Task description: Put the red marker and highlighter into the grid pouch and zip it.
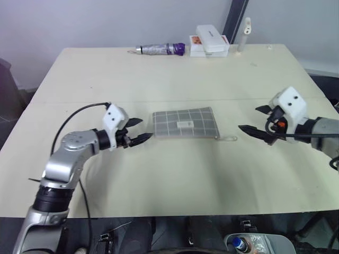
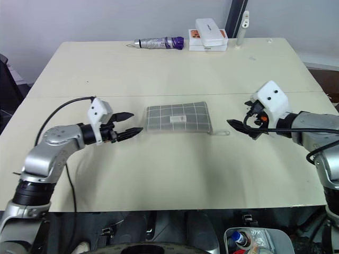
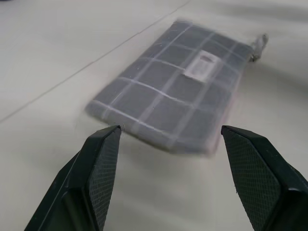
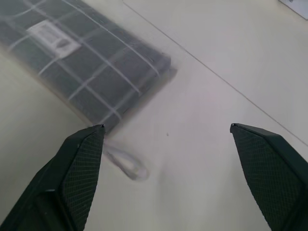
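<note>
Left eye view shows the grid pouch (image 1: 185, 123) lying flat near the middle of the cream table (image 1: 175, 174), with its small white label (image 1: 185, 124) facing up and its pull tab (image 1: 229, 138) sticking out at the right near corner. The red marker and the highlighter are not visible on the table; I cannot tell if they are inside the pouch. The left gripper (image 1: 139, 130) is just beside the left edge of the pouch, not touching it, with its two black fingers spread apart and holding nothing. The right gripper (image 1: 257, 120) is to the right of the pouch, apart from it, fingers wide apart and also empty. At the far edge of the table lie a folded umbrella (image 1: 161, 50) and stacked white boxes (image 1: 211, 41).
</note>
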### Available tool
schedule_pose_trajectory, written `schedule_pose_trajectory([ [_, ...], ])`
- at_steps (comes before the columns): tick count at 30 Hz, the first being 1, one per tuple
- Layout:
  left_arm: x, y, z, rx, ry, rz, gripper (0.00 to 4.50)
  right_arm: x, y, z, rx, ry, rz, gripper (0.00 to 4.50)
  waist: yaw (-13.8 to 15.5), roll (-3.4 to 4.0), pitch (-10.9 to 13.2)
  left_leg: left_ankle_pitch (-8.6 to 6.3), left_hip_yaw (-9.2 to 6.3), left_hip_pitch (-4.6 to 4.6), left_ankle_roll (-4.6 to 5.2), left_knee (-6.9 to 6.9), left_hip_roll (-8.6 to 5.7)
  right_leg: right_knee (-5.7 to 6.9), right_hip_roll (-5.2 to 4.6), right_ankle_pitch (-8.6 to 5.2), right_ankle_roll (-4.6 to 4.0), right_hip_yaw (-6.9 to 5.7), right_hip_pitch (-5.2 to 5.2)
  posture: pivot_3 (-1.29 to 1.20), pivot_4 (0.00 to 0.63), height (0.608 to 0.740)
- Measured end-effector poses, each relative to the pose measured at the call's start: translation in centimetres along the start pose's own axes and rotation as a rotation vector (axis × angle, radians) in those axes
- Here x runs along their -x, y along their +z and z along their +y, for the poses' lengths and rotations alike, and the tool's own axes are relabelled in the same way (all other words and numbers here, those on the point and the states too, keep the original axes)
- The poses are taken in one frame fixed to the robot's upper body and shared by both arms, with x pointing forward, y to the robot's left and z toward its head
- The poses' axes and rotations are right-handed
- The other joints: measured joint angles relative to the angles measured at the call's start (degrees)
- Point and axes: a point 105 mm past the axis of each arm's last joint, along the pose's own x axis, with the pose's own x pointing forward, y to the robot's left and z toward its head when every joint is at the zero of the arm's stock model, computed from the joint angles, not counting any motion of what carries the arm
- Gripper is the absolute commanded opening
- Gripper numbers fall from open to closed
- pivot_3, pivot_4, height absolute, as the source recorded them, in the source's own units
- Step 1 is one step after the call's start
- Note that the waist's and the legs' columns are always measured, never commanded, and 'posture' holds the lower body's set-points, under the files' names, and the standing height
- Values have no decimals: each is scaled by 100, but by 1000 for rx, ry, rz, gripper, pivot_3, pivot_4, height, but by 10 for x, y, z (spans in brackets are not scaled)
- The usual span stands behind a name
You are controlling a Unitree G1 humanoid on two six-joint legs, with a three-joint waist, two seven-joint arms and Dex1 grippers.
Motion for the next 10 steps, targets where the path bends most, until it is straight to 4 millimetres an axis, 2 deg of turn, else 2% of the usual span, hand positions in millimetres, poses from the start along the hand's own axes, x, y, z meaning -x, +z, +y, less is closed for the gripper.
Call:
schedule_pose_trajectory([
  [6,55,-24,30,43,209,118,3475,16,-17,-21,-63,-75,-37,4295,8,1,1,0,4,3,0,-3,-1,-2,-4,0,0,1,2,0,150,740],
  [10,76,-38,40,71,306,144,3475,17,-33,-16,-162,-21,-64,4295,22,1,1,0,4,6,0,-3,-2,-4,-9,0,0,0,7,0,150,740],
])
